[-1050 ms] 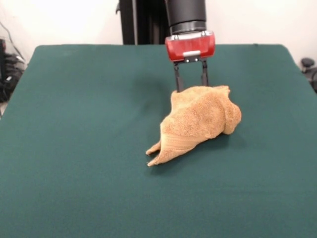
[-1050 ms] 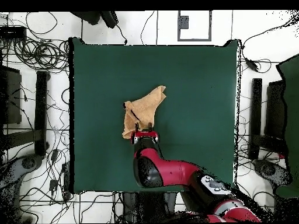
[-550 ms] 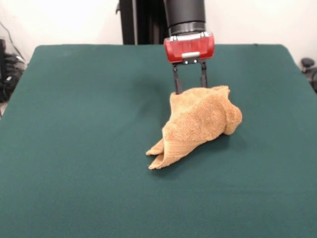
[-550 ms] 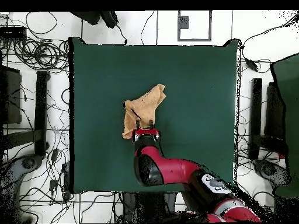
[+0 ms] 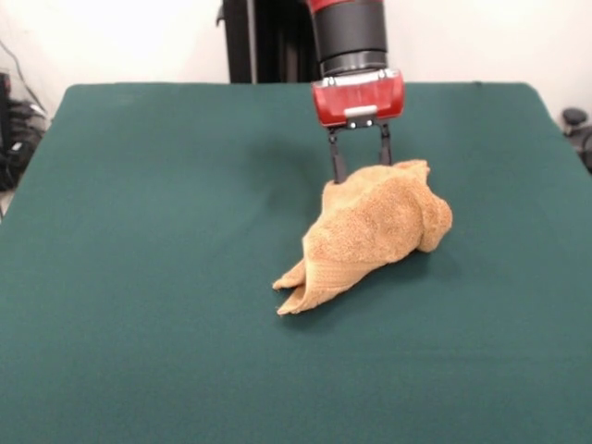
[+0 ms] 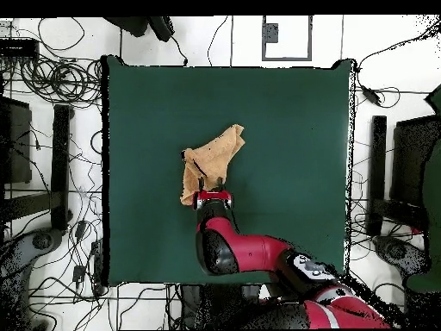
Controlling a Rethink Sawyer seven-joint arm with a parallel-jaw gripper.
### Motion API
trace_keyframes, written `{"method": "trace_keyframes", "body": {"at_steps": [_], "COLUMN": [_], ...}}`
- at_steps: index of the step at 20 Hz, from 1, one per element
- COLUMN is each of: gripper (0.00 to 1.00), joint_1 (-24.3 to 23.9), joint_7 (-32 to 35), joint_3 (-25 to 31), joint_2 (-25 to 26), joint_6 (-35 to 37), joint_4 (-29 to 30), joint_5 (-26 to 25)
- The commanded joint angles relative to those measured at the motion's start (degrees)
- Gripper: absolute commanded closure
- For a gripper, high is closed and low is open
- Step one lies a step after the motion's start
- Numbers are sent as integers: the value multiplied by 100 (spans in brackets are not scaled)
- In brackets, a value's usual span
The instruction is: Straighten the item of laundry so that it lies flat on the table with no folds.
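The item of laundry point(image 5: 375, 231) is a tan-orange terry towel, bunched in a crumpled heap right of the table's point(image 5: 139, 231) middle, with a folded striped corner pointing front-left. My gripper point(image 5: 361, 165) hangs just behind the heap's top edge. Its two dark fingers point(image 5: 338, 159) stand apart, so it is open, and their tips are hidden by the cloth. Seen from overhead, the item of laundry point(image 6: 211, 159) lies near the centre of the green table point(image 6: 284, 121), and the gripper point(image 6: 212, 184) sits at the edge of the cloth nearest the robot's base.
Cables and dark equipment stands point(image 6: 60, 155) lie on the floor around the table in the overhead view. A dark pillar point(image 5: 254, 42) rises behind the table's far edge in the front view.
The gripper has stayed about where it was. The towel's front-left corner curled under a bit early on; the heap otherwise stays put.
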Motion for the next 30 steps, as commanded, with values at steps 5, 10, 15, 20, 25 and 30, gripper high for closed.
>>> {"method": "trace_keyframes", "body": {"at_steps": [5,10,15,20,25,30], "gripper": [0,0,0,100,100,100], "joint_1": [220,194,153,66,55,54], "joint_7": [1181,1246,1337,1397,1396,1394], "joint_3": [340,340,334,428,447,456], "joint_2": [476,455,453,481,510,521], "joint_6": [-370,-420,-557,-553,-562,-546], "joint_4": [-577,-517,-447,-421,-433,-441], "joint_5": [162,270,358,340,320,317]}}
